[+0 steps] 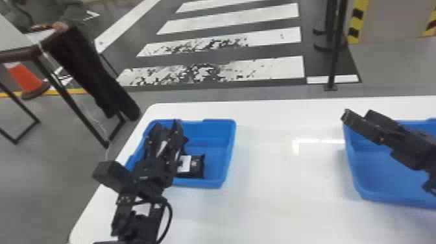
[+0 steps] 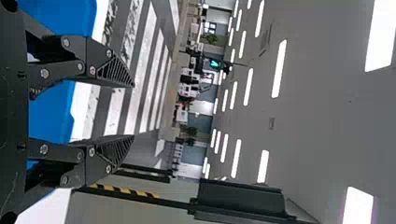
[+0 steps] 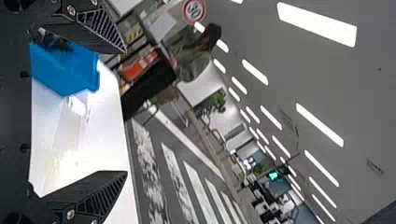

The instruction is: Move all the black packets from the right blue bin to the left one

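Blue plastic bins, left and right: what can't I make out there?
- Left bin, head view: left claw covers part of its inside, so no packet count.
- Black packet with white label, head view: left end behind that claw; print too small.
- Right bin, head view: right side cut off by the picture's edge.

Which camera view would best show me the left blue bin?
The head view shows the left blue bin best: most of its rim and a black packet inside appear around the left gripper. The left wrist view has parts of the bin behind that gripper; the right wrist view has part farther off.
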`<action>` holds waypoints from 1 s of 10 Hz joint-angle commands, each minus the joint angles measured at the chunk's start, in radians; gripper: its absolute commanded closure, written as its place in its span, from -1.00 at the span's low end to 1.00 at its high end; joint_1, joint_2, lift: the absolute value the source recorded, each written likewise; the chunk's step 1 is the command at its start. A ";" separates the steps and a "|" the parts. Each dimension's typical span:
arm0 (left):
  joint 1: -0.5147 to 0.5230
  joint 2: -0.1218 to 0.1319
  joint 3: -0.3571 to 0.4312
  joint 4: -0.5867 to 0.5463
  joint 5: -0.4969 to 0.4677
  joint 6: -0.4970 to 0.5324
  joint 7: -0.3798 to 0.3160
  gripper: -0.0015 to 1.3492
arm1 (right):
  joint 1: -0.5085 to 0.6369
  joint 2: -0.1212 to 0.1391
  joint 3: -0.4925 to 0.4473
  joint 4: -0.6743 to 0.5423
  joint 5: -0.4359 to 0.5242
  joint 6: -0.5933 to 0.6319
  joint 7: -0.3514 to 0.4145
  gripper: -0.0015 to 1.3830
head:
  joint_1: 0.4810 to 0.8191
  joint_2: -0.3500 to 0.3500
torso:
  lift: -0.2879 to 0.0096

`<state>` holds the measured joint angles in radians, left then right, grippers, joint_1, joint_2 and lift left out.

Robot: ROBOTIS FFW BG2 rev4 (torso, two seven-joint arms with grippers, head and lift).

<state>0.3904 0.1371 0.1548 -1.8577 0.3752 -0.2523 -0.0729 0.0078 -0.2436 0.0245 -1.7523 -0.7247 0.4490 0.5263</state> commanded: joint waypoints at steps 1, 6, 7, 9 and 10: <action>0.032 -0.005 -0.035 -0.031 0.042 -0.091 -0.001 -0.76 | 0.076 0.020 -0.128 -0.205 0.250 0.111 -0.046 -0.83 | 0.27 0.69 | -0.20; 0.078 -0.016 -0.065 -0.082 0.072 -0.069 -0.007 -0.73 | 0.058 0.029 -0.142 -0.527 0.727 0.746 -0.342 -0.83 | 0.27 0.05 | -0.20; 0.078 -0.016 -0.061 -0.082 0.072 -0.079 -0.013 -0.73 | 0.024 0.030 -0.132 -0.428 0.691 0.749 -0.393 -0.83 | 0.27 0.01 | -0.20; 0.083 -0.017 -0.057 -0.082 0.078 -0.077 -0.021 -0.73 | -0.050 0.032 -0.122 -0.227 0.633 0.758 -0.404 -0.82 | 0.27 -0.05 | -0.20; 0.083 -0.017 -0.055 -0.082 0.080 -0.074 -0.028 -0.73 | -0.054 0.032 -0.110 -0.217 0.631 0.790 -0.419 -0.77 | 0.27 -0.04 | -0.20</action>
<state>0.4734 0.1196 0.0991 -1.9403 0.4529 -0.3284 -0.1002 -0.0411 -0.2118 -0.0922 -1.9834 -0.0898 1.2234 0.1087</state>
